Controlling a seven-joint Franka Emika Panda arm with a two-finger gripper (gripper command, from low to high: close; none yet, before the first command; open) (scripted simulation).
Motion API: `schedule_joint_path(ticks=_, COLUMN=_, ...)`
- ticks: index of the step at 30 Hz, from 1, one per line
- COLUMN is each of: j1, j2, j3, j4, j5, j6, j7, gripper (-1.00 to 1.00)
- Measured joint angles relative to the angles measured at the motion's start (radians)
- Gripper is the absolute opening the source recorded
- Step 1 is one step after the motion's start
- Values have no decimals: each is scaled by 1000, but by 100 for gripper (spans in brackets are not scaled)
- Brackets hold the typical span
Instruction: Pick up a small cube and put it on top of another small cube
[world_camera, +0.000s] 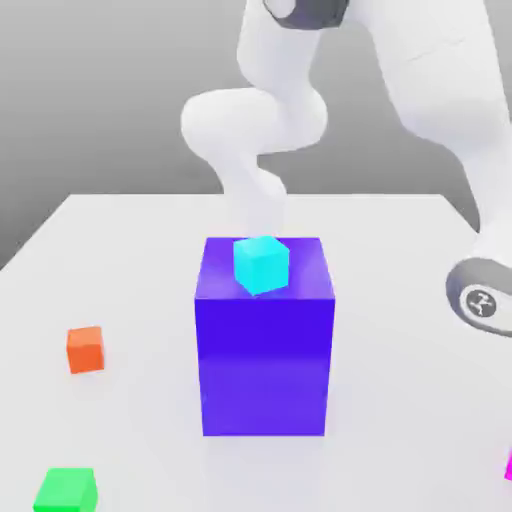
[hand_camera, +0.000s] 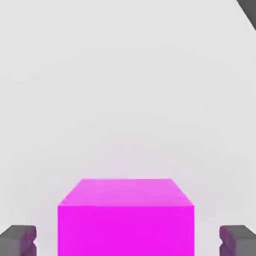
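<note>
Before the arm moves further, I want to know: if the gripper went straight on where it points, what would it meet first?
Probably the white tabletop, its open fingers passing either side of the small magenta cube; depth is unclear.

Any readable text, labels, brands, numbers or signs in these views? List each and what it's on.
No words, brands or numbers can be read.
One sign: a round badge with a light angular symbol on a dark disc, on the white robot arm at the exterior view's right; it spells nothing I can read.
No markings seen on the magenta cube, cyan cube or blue block.
</note>
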Motion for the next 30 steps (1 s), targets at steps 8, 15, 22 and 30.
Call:
schedule_joint_path(ticks=8, j1=-43, j2=-127, j3=52, j4=-33, j5=69, j6=-92, j7=-47, gripper=-100)
schedule_joint_path(ticks=15, j1=-231, j2=-201, j3=-89, j4=-64, j5=181, j6=-132, j7=12, gripper=-100)
schedule_joint_path(ticks=22, j1=-404, j2=-270, j3=-234, j4=-109, j5=288, j6=-144, j7=69, gripper=-100)
schedule_joint_path(ticks=30, j1=-594, j2=-209, j3=-369, j4=-105, j5=422, j6=-74, j7=112, gripper=100)
